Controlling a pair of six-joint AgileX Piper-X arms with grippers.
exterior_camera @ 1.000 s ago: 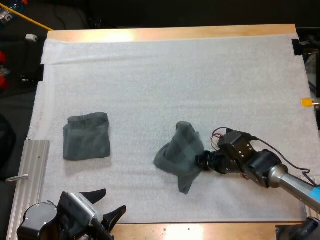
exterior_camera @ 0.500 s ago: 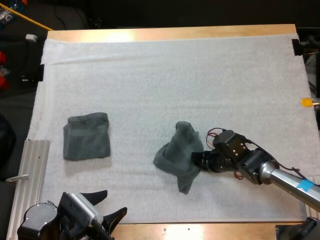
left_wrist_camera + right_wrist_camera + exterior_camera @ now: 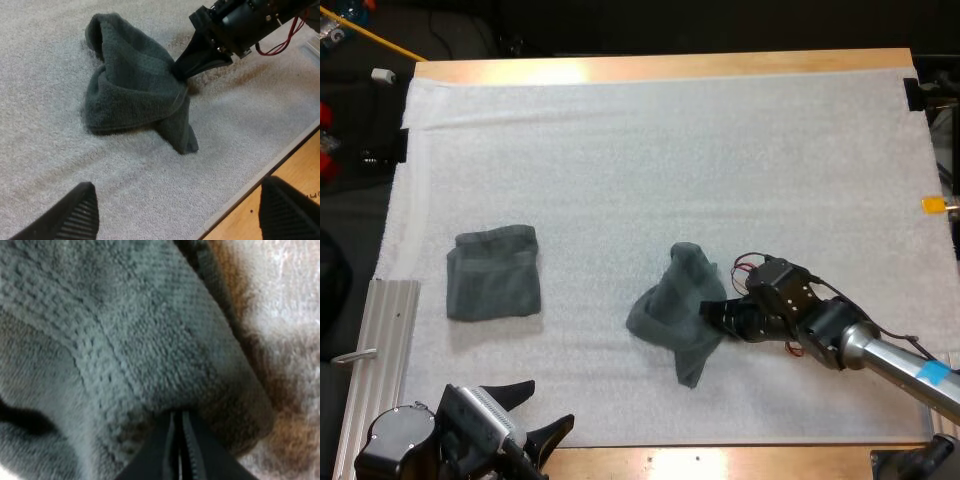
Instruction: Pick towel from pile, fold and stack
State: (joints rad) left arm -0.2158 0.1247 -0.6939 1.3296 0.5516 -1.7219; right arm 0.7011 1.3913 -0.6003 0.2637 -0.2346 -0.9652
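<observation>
Crumpled towel (image 3: 678,305) sits bunched on the mat (image 3: 670,150), right of centre and near the front. Right gripper (image 3: 708,312) is at its right edge, fingers pinched nearly together on a fold. Folded towel (image 3: 493,272) lies flat, well apart to the left. Left gripper (image 3: 545,405) hangs at the mat's near edge, fingers wide, holding nothing.

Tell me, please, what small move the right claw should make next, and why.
Probably lift the right claw slightly: it looks shut on the edge of the crumpled towel, which lies bunched on the mat, so raising should let it hang open.
</observation>
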